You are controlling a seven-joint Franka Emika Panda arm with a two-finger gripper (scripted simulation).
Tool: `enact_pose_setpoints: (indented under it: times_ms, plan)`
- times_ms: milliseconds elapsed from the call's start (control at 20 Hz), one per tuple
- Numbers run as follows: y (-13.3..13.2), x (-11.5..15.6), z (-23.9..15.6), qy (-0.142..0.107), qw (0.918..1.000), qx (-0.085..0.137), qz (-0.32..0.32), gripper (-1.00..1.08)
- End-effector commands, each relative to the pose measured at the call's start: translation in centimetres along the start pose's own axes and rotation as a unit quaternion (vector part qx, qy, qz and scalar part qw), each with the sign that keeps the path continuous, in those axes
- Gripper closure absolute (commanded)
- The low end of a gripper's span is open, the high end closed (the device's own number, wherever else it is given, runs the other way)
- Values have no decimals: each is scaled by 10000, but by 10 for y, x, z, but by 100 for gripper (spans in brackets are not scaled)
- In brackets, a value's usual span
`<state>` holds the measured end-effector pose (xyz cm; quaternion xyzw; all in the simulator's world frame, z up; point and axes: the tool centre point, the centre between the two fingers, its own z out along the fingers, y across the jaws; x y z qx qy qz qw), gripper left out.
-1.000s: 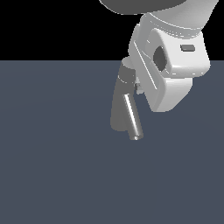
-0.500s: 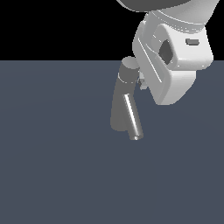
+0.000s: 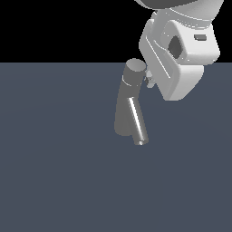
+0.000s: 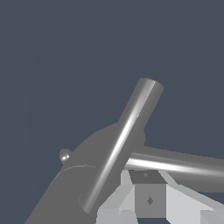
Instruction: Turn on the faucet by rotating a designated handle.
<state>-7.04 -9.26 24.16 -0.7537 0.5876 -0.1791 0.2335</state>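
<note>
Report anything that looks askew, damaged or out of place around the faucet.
One oddity: the faucet leans rather than standing upright, its body tilted on the plain grey floor. Nothing looks broken or spilled. The gripper sits beside its cap.

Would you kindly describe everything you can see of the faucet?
The faucet is a grey, metallic-looking tap standing on the dark floor. Its tall cylindrical body leans and ends in a flat round cap. A shiny spout slants down from it. In the wrist view a thin rod, the handle, projects sideways. The white gripper sits right beside the cap; contact cannot be confirmed.
</note>
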Motion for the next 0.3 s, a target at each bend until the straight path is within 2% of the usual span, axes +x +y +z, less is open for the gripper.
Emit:
enact_pose_setpoints:
  times_ms: [0,250]
  plan:
    - [6,38,-5,229,9994,-13,277,108]
    - [0,51,-6,249,9992,-20,305,108]
